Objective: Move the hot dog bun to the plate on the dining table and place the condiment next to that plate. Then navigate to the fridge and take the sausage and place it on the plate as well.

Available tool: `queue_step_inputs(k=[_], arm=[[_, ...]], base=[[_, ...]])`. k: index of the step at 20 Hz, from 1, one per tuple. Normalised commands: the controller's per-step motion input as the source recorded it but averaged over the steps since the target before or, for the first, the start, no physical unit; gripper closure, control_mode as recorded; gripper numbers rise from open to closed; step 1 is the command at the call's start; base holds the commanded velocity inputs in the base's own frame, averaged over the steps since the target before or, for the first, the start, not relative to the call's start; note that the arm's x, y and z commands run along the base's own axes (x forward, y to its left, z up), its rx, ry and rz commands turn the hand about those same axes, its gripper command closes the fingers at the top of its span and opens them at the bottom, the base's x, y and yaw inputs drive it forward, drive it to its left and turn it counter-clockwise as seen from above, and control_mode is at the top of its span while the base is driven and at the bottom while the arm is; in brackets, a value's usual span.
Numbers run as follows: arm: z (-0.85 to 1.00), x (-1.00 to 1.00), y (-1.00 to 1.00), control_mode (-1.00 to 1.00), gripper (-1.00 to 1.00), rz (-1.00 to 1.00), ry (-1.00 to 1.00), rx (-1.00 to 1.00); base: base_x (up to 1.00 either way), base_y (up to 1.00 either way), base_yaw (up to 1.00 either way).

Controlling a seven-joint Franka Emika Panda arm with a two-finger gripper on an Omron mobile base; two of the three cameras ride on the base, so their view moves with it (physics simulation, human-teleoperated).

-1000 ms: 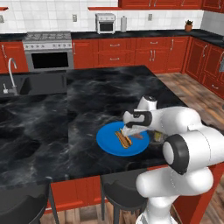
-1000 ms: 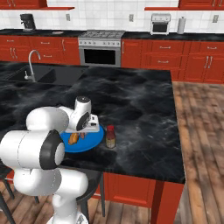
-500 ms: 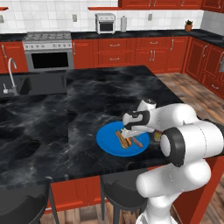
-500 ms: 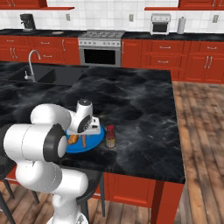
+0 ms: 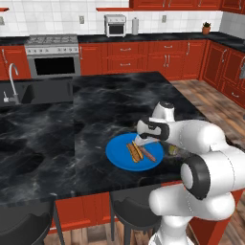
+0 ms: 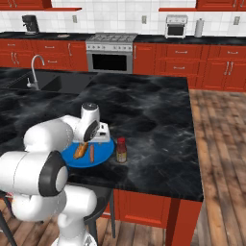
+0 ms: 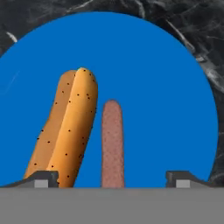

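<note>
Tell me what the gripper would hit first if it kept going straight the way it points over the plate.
Most likely the sausage: it lies between the open gripper tips, with the hot dog bun beside it on the plate. How high the tips stand above it is unclear.

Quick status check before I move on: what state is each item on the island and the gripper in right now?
hot dog bun: lying flat on the plate, not gripped.
sausage: lying on the plate beside the bun, between the open fingers, released.
plate: flat on the dining table.
condiment: upright, capped, just off the plate's rim.
gripper: open, low over the plate.
</note>
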Motion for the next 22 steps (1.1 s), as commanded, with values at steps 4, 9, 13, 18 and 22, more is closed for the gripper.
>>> queue_step_inputs(k=[4,9,13,18,22], arm=[[0.56,-0.27,0.0,-1.0,-1.0,-0.02,-0.12,0.0],[0.53,-0.34,0.0,-1.0,-1.0,-0.02,-0.15,0.0],[0.55,-0.53,0.0,-1.0,-1.0,0.0,-0.22,0.0],[0.47,-0.54,0.0,-1.0,-1.0,0.0,-0.22,0.0],[0.4,-0.57,0.0,-1.0,-1.0,0.0,-0.24,0.0]], base=[[0.0,0.0,0.0],[0.0,0.0,0.0],[0.0,0.0,0.0],[0.0,0.0,0.0],[0.0,0.0,0.0]])
